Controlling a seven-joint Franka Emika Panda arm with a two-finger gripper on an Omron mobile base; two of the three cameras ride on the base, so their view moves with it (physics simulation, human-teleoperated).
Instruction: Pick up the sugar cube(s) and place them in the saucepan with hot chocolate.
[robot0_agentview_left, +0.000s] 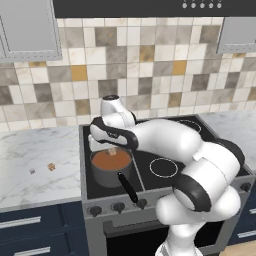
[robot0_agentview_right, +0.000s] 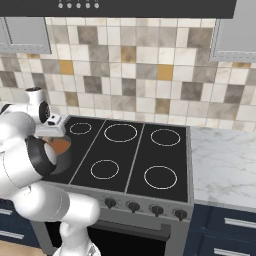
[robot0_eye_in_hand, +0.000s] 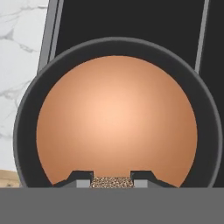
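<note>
The gripper (robot0_eye_in_hand: 112, 178) is held directly above the saucepan (robot0_eye_in_hand: 26, 131), and a speckled orange-brown sugar cube (robot0_eye_in_hand: 112, 182) is clamped between its two dark fingertips (robot0_eye_in_hand: 78, 178). In the hand view the cube is seen against the reddish-brown hot chocolate (robot0_eye_in_hand: 116, 118), which fills the pan almost to its dark grey rim. Whether the cube is clear of the liquid or touching it cannot be judged from that view.

In the left base view the white arm (robot0_agentview_left: 165, 137) is bent over the stove (robot0_agentview_left: 215, 145), with the gripper (robot0_agentview_left: 112, 149) pointed down at the saucepan (robot0_agentview_left: 111, 167), which stands on the front left burner. The pan's long black handle (robot0_agentview_left: 127, 186) is directed toward the front edge of the stove, near the row of knobs (robot0_agentview_left: 118, 206). A small pale speck, probably the held sugar cube (robot0_agentview_left: 112, 149), is visible just over the liquid.

Two more sugar cubes are left on the marble counter (robot0_agentview_left: 30, 155) to the left of the stove: an orange-brown one (robot0_agentview_left: 51, 166) and, a little further left, a paler one (robot0_agentview_left: 32, 171). They lie near each other but apart, well away from the saucepan.

In the right base view part of the saucepan (robot0_agentview_right: 60, 146) is seen behind the arm's elbow.
</note>
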